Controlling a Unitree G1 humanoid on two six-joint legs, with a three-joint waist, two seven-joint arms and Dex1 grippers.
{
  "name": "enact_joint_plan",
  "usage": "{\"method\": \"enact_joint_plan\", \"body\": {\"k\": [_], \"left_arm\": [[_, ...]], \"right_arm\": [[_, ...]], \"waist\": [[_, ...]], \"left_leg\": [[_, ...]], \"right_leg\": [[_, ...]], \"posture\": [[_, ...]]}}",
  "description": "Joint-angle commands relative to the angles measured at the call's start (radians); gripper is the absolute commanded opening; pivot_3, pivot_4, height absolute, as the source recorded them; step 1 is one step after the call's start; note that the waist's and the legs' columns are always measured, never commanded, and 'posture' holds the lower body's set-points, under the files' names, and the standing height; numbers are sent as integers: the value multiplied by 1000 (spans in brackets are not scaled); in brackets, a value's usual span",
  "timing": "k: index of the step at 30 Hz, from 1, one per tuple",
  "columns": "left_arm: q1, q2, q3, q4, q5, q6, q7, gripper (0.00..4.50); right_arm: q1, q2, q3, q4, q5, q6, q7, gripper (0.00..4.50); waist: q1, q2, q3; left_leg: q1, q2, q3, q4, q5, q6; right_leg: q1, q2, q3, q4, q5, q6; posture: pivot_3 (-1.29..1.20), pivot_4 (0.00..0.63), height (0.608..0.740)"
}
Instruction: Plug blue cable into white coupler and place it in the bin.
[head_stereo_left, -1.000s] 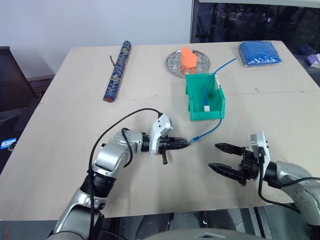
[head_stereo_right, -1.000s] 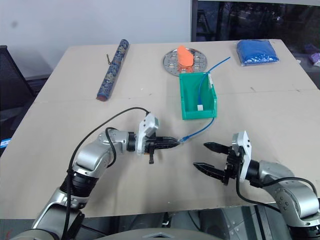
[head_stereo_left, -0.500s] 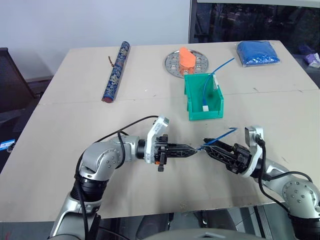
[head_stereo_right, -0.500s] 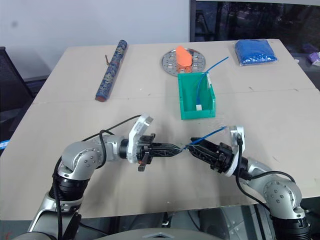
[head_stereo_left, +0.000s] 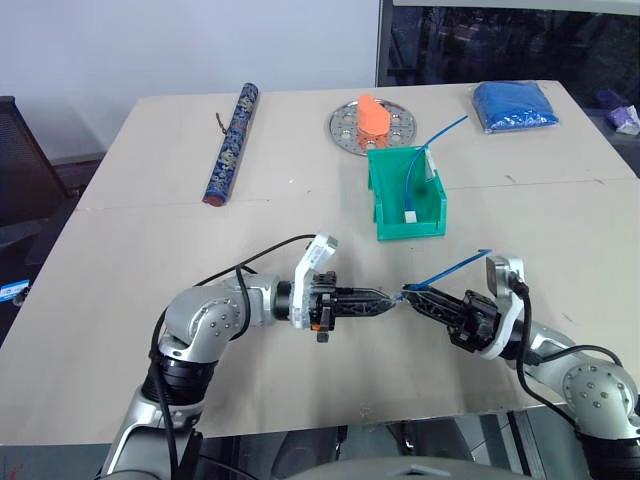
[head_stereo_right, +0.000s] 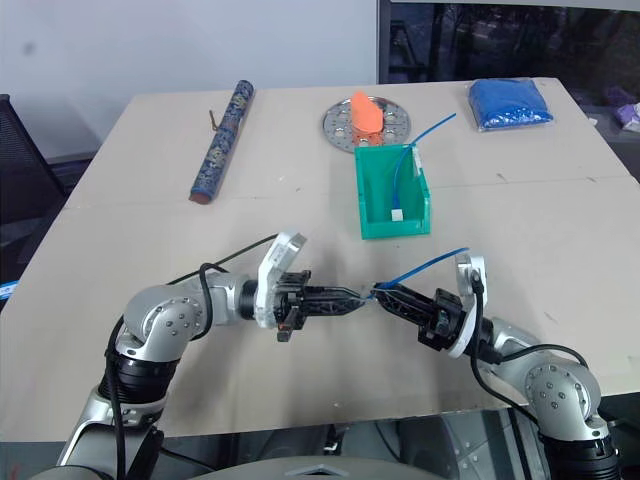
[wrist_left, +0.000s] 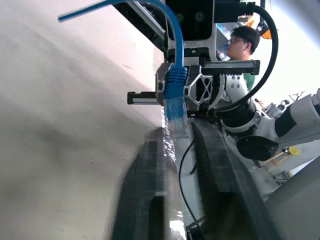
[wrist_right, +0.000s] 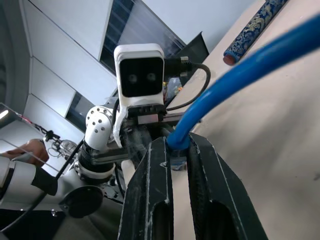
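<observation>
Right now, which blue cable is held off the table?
The near blue cable, its plug end pinched in the right gripper facing the left gripper. The other blue cable sits in the green bin.

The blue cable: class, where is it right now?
In the left eye view, the blue cable is held above the front half of the table between both grippers, in front of the green bin.

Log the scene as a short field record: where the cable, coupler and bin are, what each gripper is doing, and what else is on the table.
blue cable: lifted off the table, free end rising to the right
right gripper: shut on the blue cable near its plug
left gripper: tip to tip with the right gripper at the plug; grip unclear
white coupler: cannot tell where it is
bin: green, behind the grippers, another blue cable inside
other items: patterned tube, grey plate with orange object, blue pouch
</observation>
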Motion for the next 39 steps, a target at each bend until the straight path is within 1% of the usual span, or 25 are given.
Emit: {"method": "enact_joint_plan", "body": {"k": [1,2,4,5,8,10,11,14,16,19,22,25,27,30,39], "left_arm": [[32,42,70,-83,-38,-32,-5,2761],[47,51,92,-96,-35,-43,9,3171],[95,77,135,-156,-25,-68,40,4174],[154,97,156,-224,17,-104,74,4443],[309,122,198,-362,164,-260,133,4443],[379,62,268,-415,199,-345,214,4443],[448,22,306,-458,237,-411,263,4443],[617,-67,366,-547,350,-551,372,4443],[681,-109,382,-566,412,-614,432,4443],[771,-198,411,-541,541,-707,565,4443],[808,-275,395,-484,627,-744,674,4443],[830,-321,349,-443,677,-769,722,4443],[838,-330,324,-423,705,-790,732,4443],[838,-326,326,-378,726,-810,745,4443],[817,-305,445,-274,743,-857,795,4443]], "right_arm": [[-9,8,4,-25,10,-9,3,0],[-10,9,5,-21,4,-12,6,0],[-13,6,3,-12,-24,-29,9,0],[-25,13,9,5,-96,-81,-8,0],[-49,34,26,27,-214,-180,-20,0],[-65,25,53,41,-287,-240,19,0],[-74,17,65,48,-315,-264,47,0],[-85,-2,74,59,-349,-305,112,0],[-91,-11,70,67,-362,-324,137,0],[-128,-37,72,99,-407,-364,186,0],[-155,-51,66,135,-429,-386,215,0],[-172,-58,60,160,-440,-396,231,0],[-176,-57,56,165,-439,-394,231,0],[-180,-53,55,162,-439,-388,226,0],[-165,-56,51,150,-449,-386,210,0]], "waist": [[0,0,0],[0,0,0],[-1,0,0],[-2,0,0],[-3,0,0],[1,0,0],[3,0,0],[4,-1,0],[5,-1,0],[9,-1,-1],[7,-2,-1],[8,-3,-1],[7,-3,-1],[6,-2,-1],[5,-3,-1]], "left_leg": [[0,0,0,0,0,0],[0,0,0,0,0,0],[0,0,0,0,0,0],[0,0,0,0,0,0],[0,0,0,-1,0,0],[1,0,3,-2,0,0],[1,0,4,-3,1,-1],[0,0,4,-3,0,0],[0,0,4,-3,0,0],[0,0,3,-2,0,0],[0,0,5,-2,0,0],[0,0,4,-2,0,0],[-1,0,4,-2,0,1],[-1,0,4,-2,0,1],[-1,0,3,-2,0,1]], "right_leg": [[0,0,0,0,0,0],[0,0,0,0,0,0],[0,-2,0,0,0,0],[0,-4,1,0,0,0],[0,-4,0,-1,0,0],[-1,-4,3,-1,0,0],[-1,-5,3,-3,0,0],[0,-5,4,-4,0,0],[0,-5,6,-4,0,0],[1,-5,4,-5,0,0],[2,-5,2,-7,-1,-1],[2,-5,1,-7,0,0],[2,-4,0,-7,0,0],[1,-5,0,-8,0,0],[1,-4,0,-8,0,0]], "posture": [[0,150,740],[0,150,740],[0,150,740],[0,150,740],[0,150,740],[0,150,740],[0,150,740],[0,150,740],[0,150,740],[0,150,740],[0,150,740],[0,150,740],[0,150,740],[0,150,740],[0,150,740]]}}
